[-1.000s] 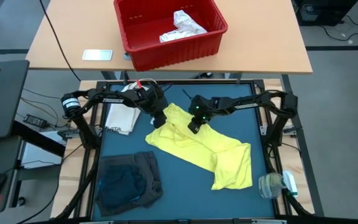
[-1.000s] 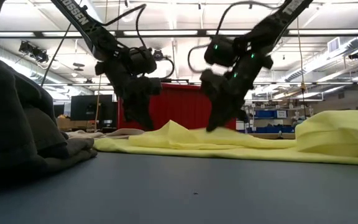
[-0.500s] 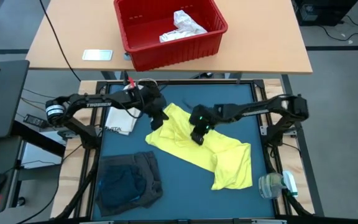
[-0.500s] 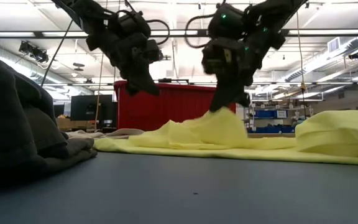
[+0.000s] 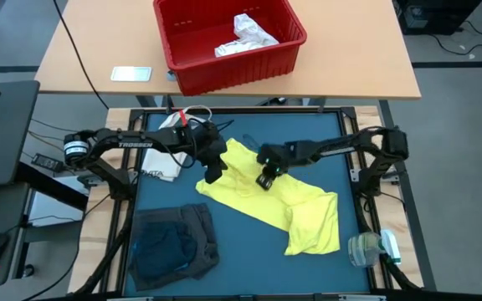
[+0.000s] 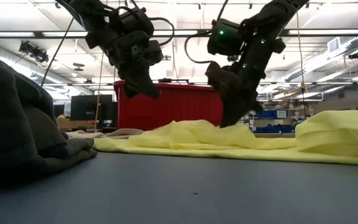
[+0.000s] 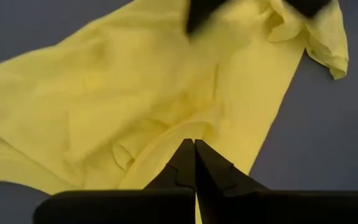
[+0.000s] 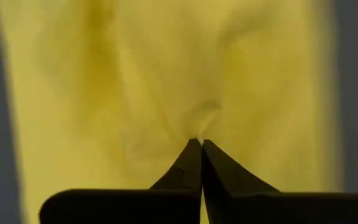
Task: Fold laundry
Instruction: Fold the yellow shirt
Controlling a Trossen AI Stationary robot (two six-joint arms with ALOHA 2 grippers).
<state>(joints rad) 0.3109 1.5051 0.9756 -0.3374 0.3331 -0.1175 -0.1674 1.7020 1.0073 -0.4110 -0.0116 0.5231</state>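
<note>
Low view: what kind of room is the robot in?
Probably a workshop or lab: long ceiling lights overhead, shelving far behind the table, and a computer monitor beside the red bin.

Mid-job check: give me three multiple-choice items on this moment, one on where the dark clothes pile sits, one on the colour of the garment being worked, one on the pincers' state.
1. Seen from above, where does the dark garment pile lie?
A. in the red bin
B. at the mat's near-left corner
C. under the right arm

2. What colour is the garment under both pincers?
A. yellow
B. white
C. red

3. How do the pincers stand?
A. both wide open
B. one open, one shut
C. both shut

Answers:
1 B: the dark garment pile lies at the mat's near-left corner.
2 A: the yellow garment is spread across the mat.
3 C: the left pincer and the right pincer each show their fingers pressed together in the wrist views.
</note>
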